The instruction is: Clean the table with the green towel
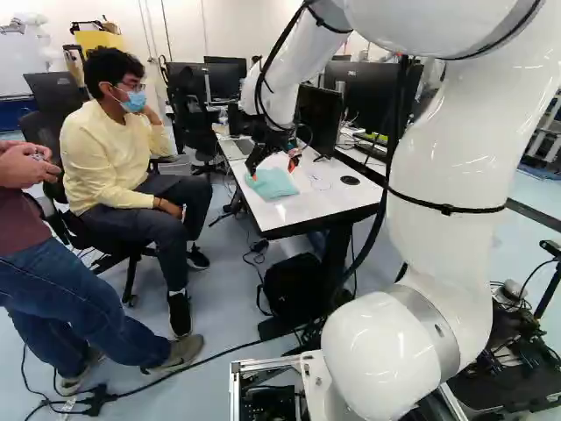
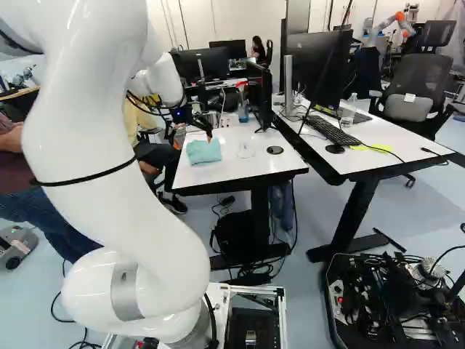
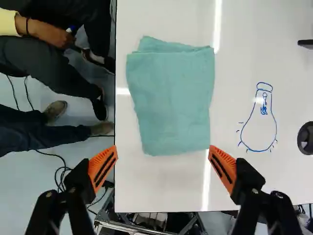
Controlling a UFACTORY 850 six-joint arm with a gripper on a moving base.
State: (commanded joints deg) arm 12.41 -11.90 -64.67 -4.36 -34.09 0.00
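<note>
Facing the folded green towel (image 3: 171, 100), the jaws (image 3: 163, 148) stood wide and empty, presumably to admit cloth between them. The towel lay near the centre of the left base view, on the white table (image 3: 239, 183), beside the blue light-bulb drawing (image 3: 259, 122) it was probably meant to erase.

This is a robotics lab, partly office. Another robot (image 2: 399, 16), a monitor (image 2: 317, 65), keyboard (image 2: 332, 130) and office chair (image 2: 418, 80) show it.
</note>
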